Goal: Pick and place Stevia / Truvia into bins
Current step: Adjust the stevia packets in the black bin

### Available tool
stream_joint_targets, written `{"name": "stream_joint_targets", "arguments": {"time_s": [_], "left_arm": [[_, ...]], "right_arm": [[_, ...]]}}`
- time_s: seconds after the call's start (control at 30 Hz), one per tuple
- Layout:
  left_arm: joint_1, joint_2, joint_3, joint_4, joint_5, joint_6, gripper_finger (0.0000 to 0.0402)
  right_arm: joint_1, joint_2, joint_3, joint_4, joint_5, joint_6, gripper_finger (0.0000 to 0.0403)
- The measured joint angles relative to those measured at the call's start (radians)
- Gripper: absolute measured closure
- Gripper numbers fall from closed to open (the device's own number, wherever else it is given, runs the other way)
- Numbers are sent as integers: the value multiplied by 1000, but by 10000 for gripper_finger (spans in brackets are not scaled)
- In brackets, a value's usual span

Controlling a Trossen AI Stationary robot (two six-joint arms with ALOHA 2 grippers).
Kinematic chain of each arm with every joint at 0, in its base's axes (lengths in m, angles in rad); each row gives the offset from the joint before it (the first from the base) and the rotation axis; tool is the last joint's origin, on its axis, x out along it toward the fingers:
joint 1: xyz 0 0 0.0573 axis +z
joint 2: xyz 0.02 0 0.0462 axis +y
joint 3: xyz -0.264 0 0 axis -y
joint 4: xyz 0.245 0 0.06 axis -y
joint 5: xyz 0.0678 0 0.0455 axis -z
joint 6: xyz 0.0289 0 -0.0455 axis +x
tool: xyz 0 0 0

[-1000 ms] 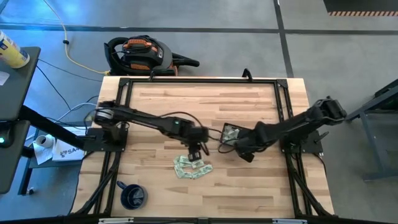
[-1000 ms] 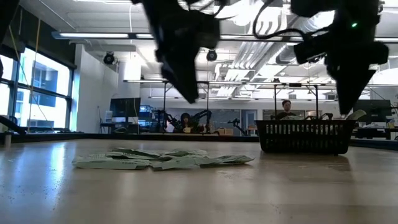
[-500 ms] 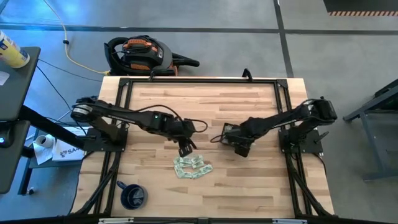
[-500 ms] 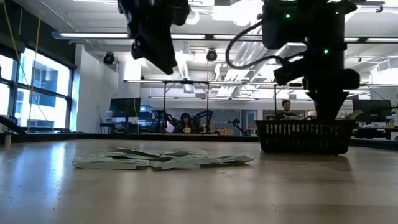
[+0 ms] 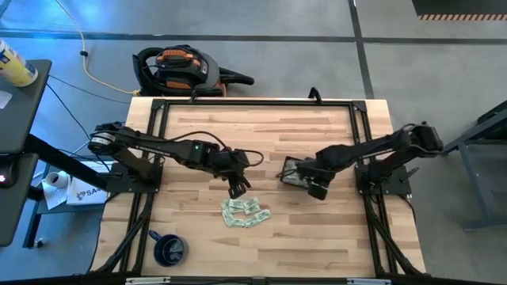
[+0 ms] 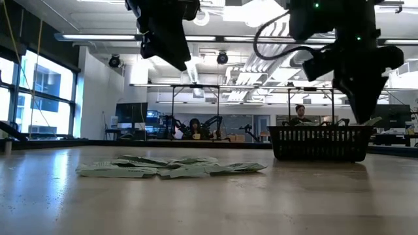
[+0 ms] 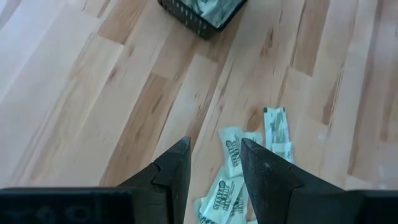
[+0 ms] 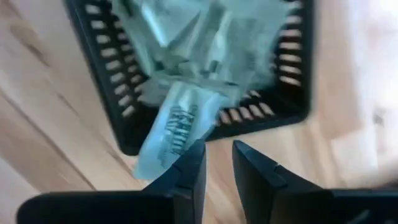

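The pale green and white Stevia sachets (image 5: 245, 212) lie in a loose flat pile on the wooden table (image 6: 170, 168) (image 7: 239, 174). The black gridded tray (image 5: 293, 169) (image 6: 320, 143) holds several sachets. One sachet (image 8: 174, 132) leans tilted over the tray's wall (image 8: 124, 137). My left gripper (image 5: 238, 190) (image 7: 214, 158) hangs open and empty, raised above the table on the far side of the pile (image 6: 184, 64). My right gripper (image 5: 318, 190) (image 8: 216, 158) is slightly open with nothing between its fingers, just above the tray's right edge (image 6: 360, 114).
A dark blue mug (image 5: 169, 249) stands near the table's near left corner. A black frame rail (image 5: 253, 103) runs along the table's edges. Bare wood lies left of the pile and along the far side.
My left gripper has risen from just above the pile and drawn back toward the table's left. My right gripper moved left and dipped down over the tray, then rose and pulled back toward the right. The pile has stayed put.
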Motion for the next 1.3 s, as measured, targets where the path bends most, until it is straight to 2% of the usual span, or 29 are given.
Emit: {"name": "stream_joint_targets", "arguments": {"time_s": [0.13,0.33,0.6,0.67,0.73,0.8,0.87,1.03,1.3], "left_arm": [[0,0,0,-2,0,2,227],[0,0,0,-5,-1,0,227],[1,0,0,1,-2,-10,227],[1,0,0,1,25,-17,227],[1,0,0,-1,98,-12,227],[0,0,0,-20,171,6,227],[-1,13,0,-32,200,10,227],[0,26,-4,-29,165,9,227],[0,27,-4,21,131,14,227]], "right_arm": [[1,2,-29,117,-17,-8,349],[-28,5,-28,142,-10,-12,373],[-101,5,-46,279,69,-62,379],[-113,2,-45,273,98,-65,374],[-115,-9,-34,251,110,-75,368],[-105,-25,-17,212,87,-97,361],[-89,-38,-5,155,39,-116,354],[-43,-64,-8,10,-115,-76,340],[27,-80,-34,-15,-172,-20,351]]}}
